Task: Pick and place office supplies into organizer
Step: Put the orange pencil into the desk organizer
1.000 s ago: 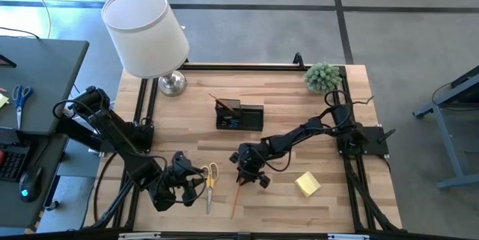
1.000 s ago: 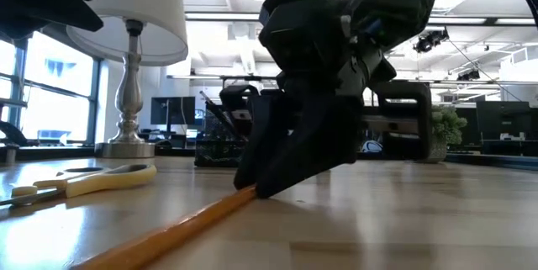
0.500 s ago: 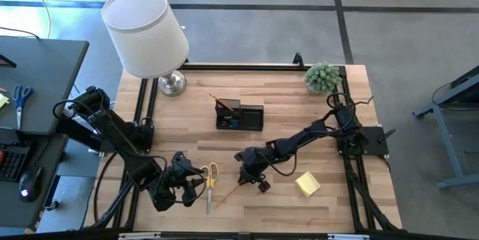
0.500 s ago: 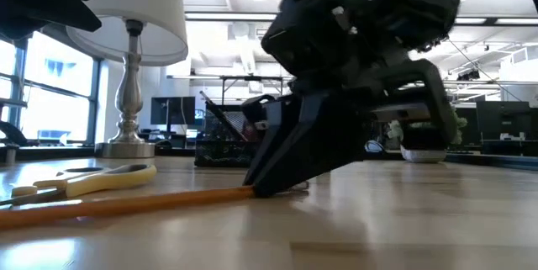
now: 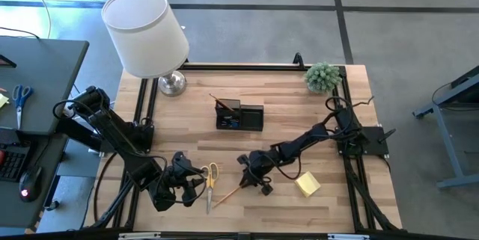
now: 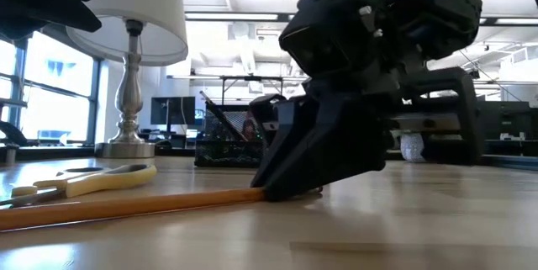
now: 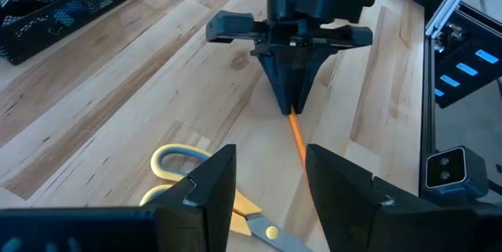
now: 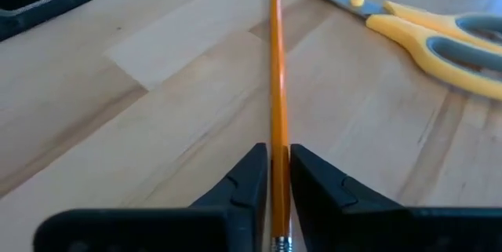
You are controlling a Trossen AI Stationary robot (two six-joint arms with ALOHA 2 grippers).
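The right gripper pinches one end of a thin orange pencil that lies flat on the wooden table, its far end near the yellow-handled scissors; the left gripper hovers open beside the scissors

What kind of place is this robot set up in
Most likely an open-plan office or lab, staged as a desk. Past the wooden table the low view shows monitors and a ceiling of exposed beams and strip lights. A side desk holds a keyboard and mouse.
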